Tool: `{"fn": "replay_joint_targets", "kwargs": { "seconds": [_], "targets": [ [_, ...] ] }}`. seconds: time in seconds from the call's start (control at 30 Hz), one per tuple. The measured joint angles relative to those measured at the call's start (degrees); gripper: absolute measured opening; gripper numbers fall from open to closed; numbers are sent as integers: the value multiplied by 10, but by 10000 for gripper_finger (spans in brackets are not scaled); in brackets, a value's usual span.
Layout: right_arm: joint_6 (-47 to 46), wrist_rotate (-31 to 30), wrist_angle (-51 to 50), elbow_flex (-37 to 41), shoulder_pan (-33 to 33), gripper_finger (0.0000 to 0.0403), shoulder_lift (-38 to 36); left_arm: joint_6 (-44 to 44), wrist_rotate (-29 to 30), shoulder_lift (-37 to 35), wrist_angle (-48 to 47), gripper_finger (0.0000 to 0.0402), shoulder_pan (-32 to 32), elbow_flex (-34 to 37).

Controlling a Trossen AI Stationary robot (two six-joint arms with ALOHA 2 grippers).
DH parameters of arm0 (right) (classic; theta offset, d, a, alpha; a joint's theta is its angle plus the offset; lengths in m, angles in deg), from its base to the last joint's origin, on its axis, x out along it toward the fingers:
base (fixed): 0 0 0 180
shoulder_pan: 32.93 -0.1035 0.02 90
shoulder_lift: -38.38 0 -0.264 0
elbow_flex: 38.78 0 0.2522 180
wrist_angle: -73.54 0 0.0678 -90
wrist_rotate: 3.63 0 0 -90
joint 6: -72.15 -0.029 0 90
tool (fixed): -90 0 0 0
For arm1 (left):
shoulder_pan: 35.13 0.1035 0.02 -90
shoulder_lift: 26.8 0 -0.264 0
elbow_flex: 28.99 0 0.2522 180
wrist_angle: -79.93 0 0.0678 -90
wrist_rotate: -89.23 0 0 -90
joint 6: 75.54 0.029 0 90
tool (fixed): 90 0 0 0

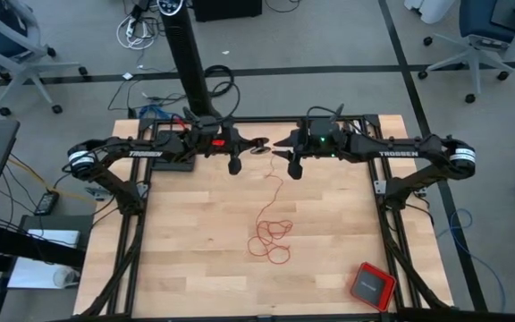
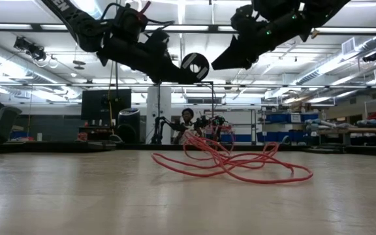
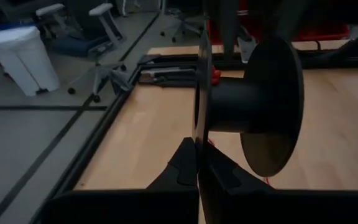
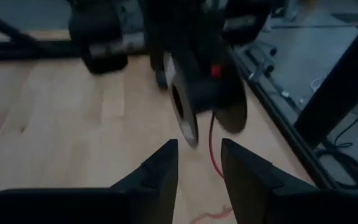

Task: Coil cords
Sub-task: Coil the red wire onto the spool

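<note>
cord point(image 1: 271, 234): loose loops at 6 o'clock of table centre, one strand up to spool point(image 3: 253, 112) | left gripper point(image 3: 199, 171) clamps spool flange | right gripper point(image 4: 199, 163) open, empty | I judge cord light, limp; take the strand near spool

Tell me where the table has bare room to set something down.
The left side of the table is bare wood, beside the loose red cord. The strip between cord and red box is also free. It is crowded at the far edge, where both tools, left and right, meet around the spool.
</note>
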Motion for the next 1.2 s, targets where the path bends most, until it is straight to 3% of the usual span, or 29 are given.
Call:
{"fn": "replay_joint_targets", "kwargs": {
  "seconds": [0.4, 0.57, 0.77, 1.0, 1.2],
  "targets": [
    [21, 28, 20, 0, -5, 121, 6, 27, -5, -1, 14, 0, -14, 0],
    [10, 2, -54, 0, 3, 118, 10, 23, -6, -5, 15, 0, -14, 1],
    [6, -39, -55, 0, 8, 118, 35, 22, -6, -5, 16, 0, -14, 1],
    [-5, -36, -56, 0, 24, 118, 89, 22, -6, -5, 9, 0, -14, 1],
    [-38, 3, -34, 2, 34, 115, 102, 22, -6, -12, 11, 0, -14, 1]
  ]
}}
